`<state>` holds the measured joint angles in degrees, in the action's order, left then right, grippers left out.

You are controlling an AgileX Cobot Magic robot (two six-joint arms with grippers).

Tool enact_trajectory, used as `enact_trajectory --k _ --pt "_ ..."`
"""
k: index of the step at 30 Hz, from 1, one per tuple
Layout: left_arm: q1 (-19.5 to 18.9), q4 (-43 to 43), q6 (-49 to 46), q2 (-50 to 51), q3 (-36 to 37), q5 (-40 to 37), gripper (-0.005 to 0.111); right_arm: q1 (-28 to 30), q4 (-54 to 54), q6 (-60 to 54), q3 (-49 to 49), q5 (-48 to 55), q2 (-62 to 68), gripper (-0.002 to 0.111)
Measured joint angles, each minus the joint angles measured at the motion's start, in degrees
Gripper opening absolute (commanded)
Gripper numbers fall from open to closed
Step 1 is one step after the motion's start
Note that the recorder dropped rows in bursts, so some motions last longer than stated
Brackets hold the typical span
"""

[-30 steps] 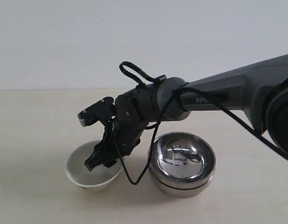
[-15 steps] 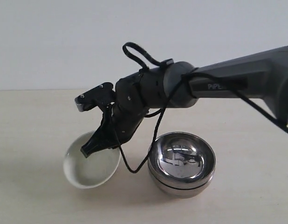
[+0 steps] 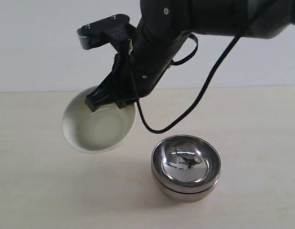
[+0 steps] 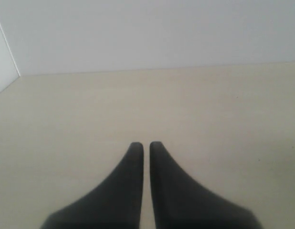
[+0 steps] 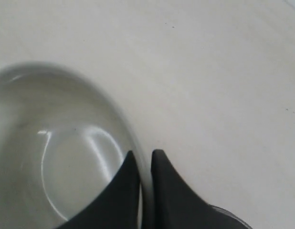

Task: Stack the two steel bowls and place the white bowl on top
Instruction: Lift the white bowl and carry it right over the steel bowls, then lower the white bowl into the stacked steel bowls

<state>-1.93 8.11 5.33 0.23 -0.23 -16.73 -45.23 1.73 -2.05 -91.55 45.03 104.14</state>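
Right end effector (image 3: 107, 101): I am watching it pinching the rim of the white bowl (image 3: 97, 129), one finger inside the bowl and one outside. In the right wrist view the two dark fingers (image 5: 126, 191) are closing on the rim with only the bowl's wall between them.
White bowl: it is hanging clear of the worktop (image 3: 42, 200), tipped so that its glossy inside is facing the exterior camera. It is sitting to the left of the steel bowls (image 3: 185, 164) in that view, higher than them and not touching them. A soft shadow is lying on the worktop beneath it.
Steel bowls: they are resting on the worktop, one nested in the other, with a dark seam running round the outer wall where the two rims are meeting. The mirrored inside is reflecting the arm above. I cannot tell which of the two is lying on top.
Left end effector (image 4: 146, 145): its fingers are pressing almost together, leaving just a thin slit, and are gripping nothing. It is pointing over bare worktop.
Cable (image 3: 200, 95): a black lead is looping down from the right arm, hanging between the white bowl and the steel bowls.
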Motion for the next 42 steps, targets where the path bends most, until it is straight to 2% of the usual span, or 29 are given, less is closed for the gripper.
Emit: enact_trajectory --k 5,14,19,28,34,36,39,42 --pt "0.0 0.0 0.0 0.0 0.0 0.0 0.004 1.4 4.0 2.6 0.0 4.7 -1.8 0.0" --pt "0.0 0.0 0.0 0.0 0.0 0.0 0.004 12.1 4.9 3.1 6.9 6.3 -2.1 0.0" --pt "0.0 0.0 0.0 0.0 0.0 0.0 0.004 16.2 4.6 2.9 11.8 4.5 -2.1 0.0" --pt "0.0 0.0 0.0 0.0 0.0 0.0 0.004 17.4 3.3 2.1 20.5 -5.9 -2.1 0.0" --pt "0.0 0.0 0.0 0.0 0.0 0.0 0.004 17.4 3.3 1.2 22.0 -7.3 -2.1 0.0" --pt "0.0 0.0 0.0 0.0 0.0 0.0 0.004 17.4 3.3 0.7 22.0 -7.3 -2.1 0.005" --pt "0.0 0.0 0.0 0.0 0.0 0.0 0.004 17.4 1.6 0.6 22.0 -7.3 -2.1 0.031" --pt "0.0 0.0 0.0 0.0 0.0 0.0 0.004 17.4 0.1 0.4 22.0 -7.3 -2.1 0.047"
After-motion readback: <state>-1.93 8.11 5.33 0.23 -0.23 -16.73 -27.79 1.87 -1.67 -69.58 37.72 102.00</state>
